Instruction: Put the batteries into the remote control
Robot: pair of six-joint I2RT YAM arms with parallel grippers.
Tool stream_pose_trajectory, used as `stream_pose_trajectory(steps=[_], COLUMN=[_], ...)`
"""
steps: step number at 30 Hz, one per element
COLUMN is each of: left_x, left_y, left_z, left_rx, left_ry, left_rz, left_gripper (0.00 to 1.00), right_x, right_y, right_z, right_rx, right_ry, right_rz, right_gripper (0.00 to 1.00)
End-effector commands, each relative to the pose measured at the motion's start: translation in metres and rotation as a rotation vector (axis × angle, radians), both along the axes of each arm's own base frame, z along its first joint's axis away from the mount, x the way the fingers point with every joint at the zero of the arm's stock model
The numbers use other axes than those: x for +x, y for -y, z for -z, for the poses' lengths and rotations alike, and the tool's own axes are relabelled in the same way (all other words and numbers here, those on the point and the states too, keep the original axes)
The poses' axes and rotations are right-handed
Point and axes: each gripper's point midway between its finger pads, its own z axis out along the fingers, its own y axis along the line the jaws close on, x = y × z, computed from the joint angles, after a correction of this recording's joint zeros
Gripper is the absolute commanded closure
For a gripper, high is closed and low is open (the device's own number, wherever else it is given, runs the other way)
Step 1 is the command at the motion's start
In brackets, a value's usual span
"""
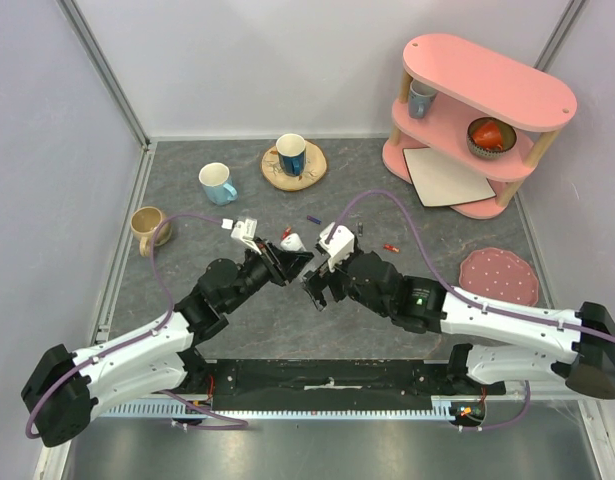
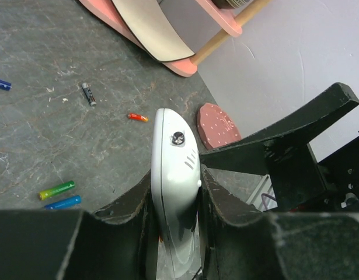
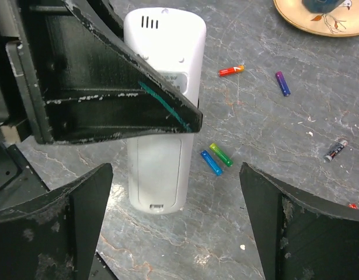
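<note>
My left gripper [image 1: 283,254] is shut on the white remote control [image 2: 174,169] and holds it edgewise above the table. In the right wrist view the remote [image 3: 159,175] shows its back, with the battery cover and latch at the near end, and a left finger [image 3: 109,105] crosses it. My right gripper [image 3: 176,227] is open and empty, just near of the remote's end. Batteries lie loose on the table: a blue one [image 3: 211,163] beside a green-yellow one [image 3: 220,154], a red-orange one [image 3: 230,71], a purple one [image 3: 282,83] and a dark one [image 3: 335,150].
A pink two-tier shelf [image 1: 477,110] stands at the back right with a white board [image 1: 445,177] leaning on it. A pink dotted coaster [image 1: 498,277] lies at the right. A mug on a wooden plate [image 1: 292,155], a light blue mug [image 1: 218,183] and a tan mug [image 1: 147,228] stand behind.
</note>
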Motion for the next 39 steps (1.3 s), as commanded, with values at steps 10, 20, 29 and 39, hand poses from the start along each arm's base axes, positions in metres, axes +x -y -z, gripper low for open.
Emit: stream_pose_trajectory(steps=[10,20,29,39], left_x=[-0.004,-0.006,-0.011,-0.019], left_y=[-0.002,-0.005,-0.006,-0.004], left_z=[-0.031,-0.029,-0.028,-0.033], left_rx=[-0.144,-0.182,-0.192,-0.196], left_ry=[-0.006,-0.022,-0.026,-0.008], left_rz=[0.0,-0.003,0.015,0.057], left_gripper=[0.98,0.98,0.74,0.64], right_x=[0.008,0.002,0.0,-0.002], right_y=[-0.019,-0.024,-0.014,-0.013], right_z=[0.017,0.021,0.015,0.011], right_rx=[-0.075,-0.068,-0.123,-0.176], right_ry=[-0.006,-0.003,0.052,0.09], right_rz=[-0.011,-0.064,-0.107,-0.161], right_gripper=[0.1,0.63,0.83,0.89])
